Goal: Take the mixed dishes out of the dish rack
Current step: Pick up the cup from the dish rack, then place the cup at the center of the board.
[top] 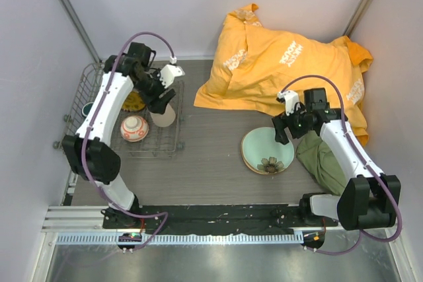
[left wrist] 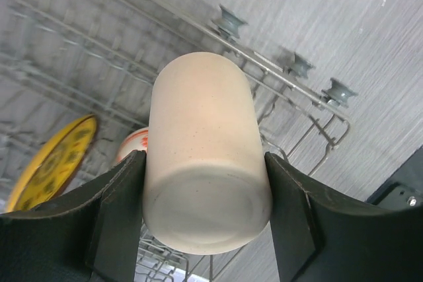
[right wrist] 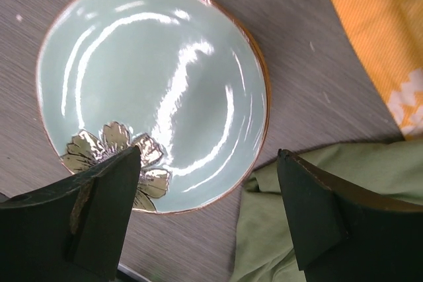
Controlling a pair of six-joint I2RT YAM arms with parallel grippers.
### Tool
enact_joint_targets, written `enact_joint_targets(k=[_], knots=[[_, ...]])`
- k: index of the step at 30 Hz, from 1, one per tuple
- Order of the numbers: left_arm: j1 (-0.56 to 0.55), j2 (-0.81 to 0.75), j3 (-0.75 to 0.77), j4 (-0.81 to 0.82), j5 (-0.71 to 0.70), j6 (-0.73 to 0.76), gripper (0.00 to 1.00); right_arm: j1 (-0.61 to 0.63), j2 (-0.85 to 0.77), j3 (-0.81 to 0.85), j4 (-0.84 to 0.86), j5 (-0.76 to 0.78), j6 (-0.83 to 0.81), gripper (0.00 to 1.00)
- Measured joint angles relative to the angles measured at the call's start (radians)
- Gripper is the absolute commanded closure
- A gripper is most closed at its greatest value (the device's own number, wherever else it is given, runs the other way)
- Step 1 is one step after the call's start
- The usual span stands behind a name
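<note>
The dish rack [top: 166, 144] stands at the table's left. My left gripper [top: 160, 102] is over its right side, shut on the beige handleless cup [top: 164, 117]. In the left wrist view both fingers press the cup's [left wrist: 201, 163] sides, its base facing the camera. In the rack [left wrist: 291, 90] are the white-and-red bowl [top: 134, 128], the yellow patterned plate [top: 135, 101] and the dark green mug [top: 88, 108]. The pale green flower-marked plate [top: 268, 150] lies flat on the table. My right gripper [top: 289, 130] hangs open above that plate's [right wrist: 152, 90] right edge, holding nothing.
A large orange cloth [top: 284, 64] is heaped at the back right. A green cloth [top: 320, 160] lies crumpled right of the pale green plate, touching its edge [right wrist: 317, 216]. White walls close the table on three sides.
</note>
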State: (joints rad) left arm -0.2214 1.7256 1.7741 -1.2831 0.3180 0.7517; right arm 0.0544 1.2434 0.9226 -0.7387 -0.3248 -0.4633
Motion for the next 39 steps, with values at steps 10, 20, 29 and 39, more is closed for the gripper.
enact_joint_targets(k=[10, 20, 29, 39], knots=[[0.032, -0.182, 0.056, 0.032, 0.307, -0.187, 1.00, 0.087, -0.017, 0.181, 0.105, -0.227, 0.164, 0.17], [0.032, -0.351, -0.269, 0.665, 0.715, -0.808, 1.00, 0.180, -0.057, 0.179, 0.529, -0.398, 0.541, 0.23], [0.032, -0.317, -0.470, 1.537, 0.845, -1.525, 1.00, 0.246, -0.058, 0.140, 0.798, -0.426, 0.715, 0.25], [0.032, -0.268, -0.524, 2.057, 0.885, -1.926, 1.00, 0.266, -0.051, 0.151, 0.847, -0.425, 0.732, 0.26]])
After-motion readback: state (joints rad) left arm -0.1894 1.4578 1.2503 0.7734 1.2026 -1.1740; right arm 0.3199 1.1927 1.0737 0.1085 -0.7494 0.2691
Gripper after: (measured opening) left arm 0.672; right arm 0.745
